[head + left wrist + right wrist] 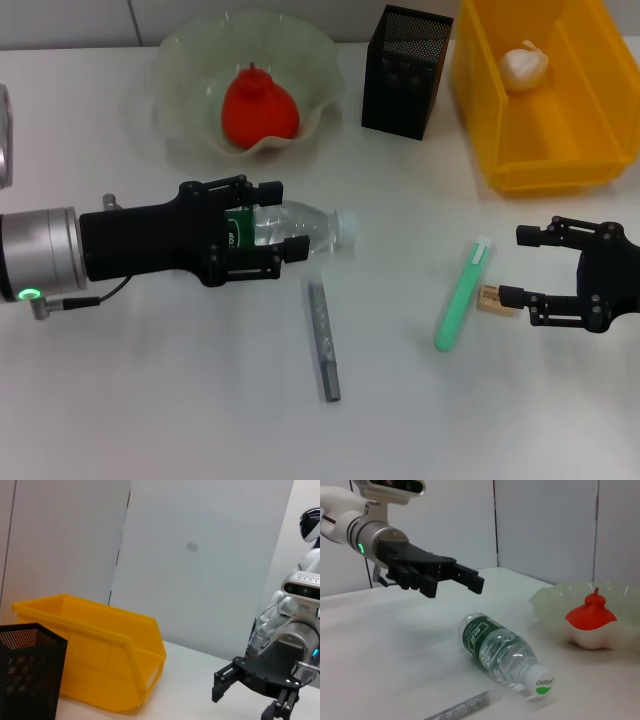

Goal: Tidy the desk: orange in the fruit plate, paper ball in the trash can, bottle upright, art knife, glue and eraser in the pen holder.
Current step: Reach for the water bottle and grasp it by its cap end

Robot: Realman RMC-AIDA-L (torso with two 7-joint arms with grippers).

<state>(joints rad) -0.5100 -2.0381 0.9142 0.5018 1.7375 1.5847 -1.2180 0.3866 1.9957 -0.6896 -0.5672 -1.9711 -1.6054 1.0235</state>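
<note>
- In the head view, the left gripper [262,231] comes in from the left edge at the middle of the frame. Its fingers are spread apart, and it hangs above the bottle [300,228]; the right wrist view shows a clear gap between them.
- The bottle lies on its side on the white table [150,400], left of centre, with its cap toward the right.
- The right gripper [520,265] is at the right edge, middle height, with its fingers open and holding nothing.
- The eraser [494,298] lies just beside the lower finger of the right gripper; I cannot tell if they touch.
- The art knife lies slanted just left of the eraser.
- The glue lies at the lower centre, below the bottle and apart from it.
- The orange [259,108] sits inside the fruit plate [185,75] at the upper left.
- The pen holder [405,72] stands upright at the top centre, between the fruit plate and the trash can [560,165].
- The paper ball [524,66] lies inside the trash can at the upper right.
</note>
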